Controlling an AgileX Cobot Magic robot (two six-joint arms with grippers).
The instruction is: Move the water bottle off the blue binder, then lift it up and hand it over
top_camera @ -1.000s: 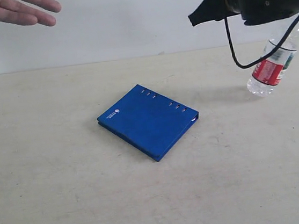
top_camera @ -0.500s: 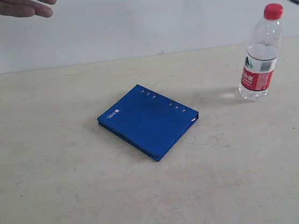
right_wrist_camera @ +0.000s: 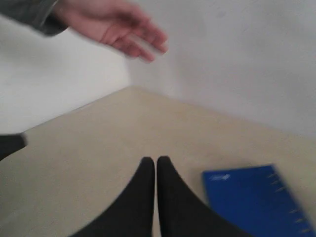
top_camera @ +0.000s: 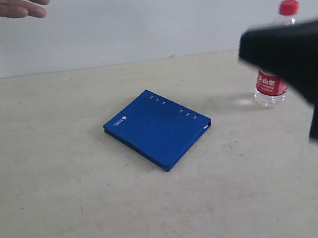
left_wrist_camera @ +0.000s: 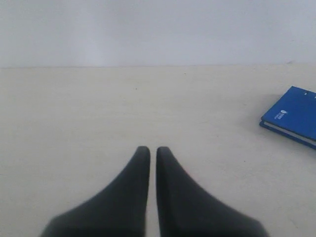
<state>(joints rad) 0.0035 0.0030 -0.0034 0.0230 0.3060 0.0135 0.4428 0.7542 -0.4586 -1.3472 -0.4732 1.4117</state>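
Observation:
The water bottle (top_camera: 269, 87) stands upright on the table at the far right, off the blue binder (top_camera: 158, 128); a blurred dark right arm (top_camera: 293, 60) covers its middle, leaving the red cap and the label showing. The binder lies flat at the table's middle with nothing on it, and also shows as the blue binder (right_wrist_camera: 256, 202) and blue binder (left_wrist_camera: 294, 114). My right gripper (right_wrist_camera: 156, 160) is shut and empty, above the table near the binder. My left gripper (left_wrist_camera: 149, 149) is shut and empty over bare table, well away from the binder.
A person's open hand (top_camera: 8, 7) hovers at the far upper left, seen also as the hand (right_wrist_camera: 113, 24) against the white wall. The beige table (top_camera: 69, 192) runs to the wall behind.
One second ago the bottle leaned tilted on the table, already out of the right gripper; then it stood upright, released, with the arm lifted away. Now the right arm has swung down in front of it.

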